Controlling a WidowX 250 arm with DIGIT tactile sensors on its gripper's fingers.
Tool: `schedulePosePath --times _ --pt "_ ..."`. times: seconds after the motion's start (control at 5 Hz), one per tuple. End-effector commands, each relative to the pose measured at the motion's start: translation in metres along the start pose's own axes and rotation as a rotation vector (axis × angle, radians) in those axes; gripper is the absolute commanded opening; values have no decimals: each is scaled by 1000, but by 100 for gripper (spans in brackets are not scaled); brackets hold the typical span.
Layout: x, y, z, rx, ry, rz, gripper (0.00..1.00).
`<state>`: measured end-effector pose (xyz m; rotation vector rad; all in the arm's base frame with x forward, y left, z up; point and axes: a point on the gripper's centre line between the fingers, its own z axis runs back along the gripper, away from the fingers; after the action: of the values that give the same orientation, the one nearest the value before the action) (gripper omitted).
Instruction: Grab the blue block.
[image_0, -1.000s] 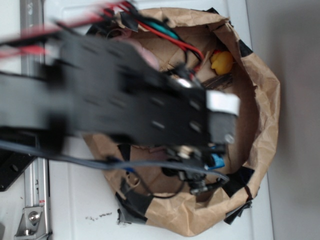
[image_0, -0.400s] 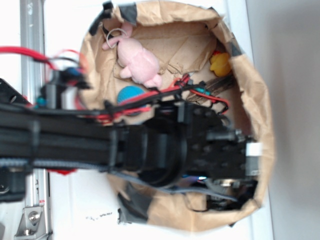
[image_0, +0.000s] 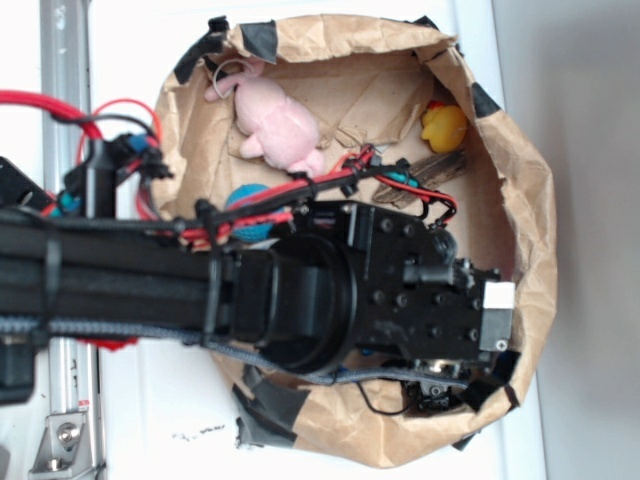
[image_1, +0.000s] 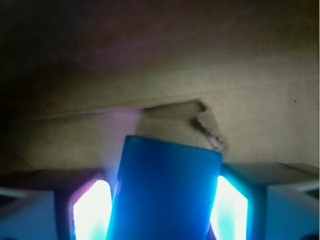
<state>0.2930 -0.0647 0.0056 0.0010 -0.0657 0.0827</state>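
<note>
Exterior view: my arm (image_0: 150, 285) reaches from the left across the white bench (image_0: 150, 410) into a brown paper bag (image_0: 530, 200) with a rolled rim patched with black tape. The black wrist housing covers the lower half of the bag's interior and hides the gripper and whatever lies beneath it. In the uncovered upper half I see a pink plush toy (image_0: 270, 120) near the top left, a yellow rubber duck (image_0: 443, 127) by the right wall, and part of a teal-blue ball (image_0: 250, 200) just beside the red cables.

Wrist view: the blue block (image_1: 167, 192) fills the centre foreground, its far edge pointing toward the creased paper floor. The gripper (image_1: 162, 210) is clamped on it: a brightly lit finger (image_1: 92, 210) presses each long side, with no gap visible on either side.
</note>
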Motion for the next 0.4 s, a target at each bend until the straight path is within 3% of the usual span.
schedulePosePath --times 0.0,0.2 --pt "-1 75 70 81 -68 41 0" --pt "13 92 113 40 -115 40 0"
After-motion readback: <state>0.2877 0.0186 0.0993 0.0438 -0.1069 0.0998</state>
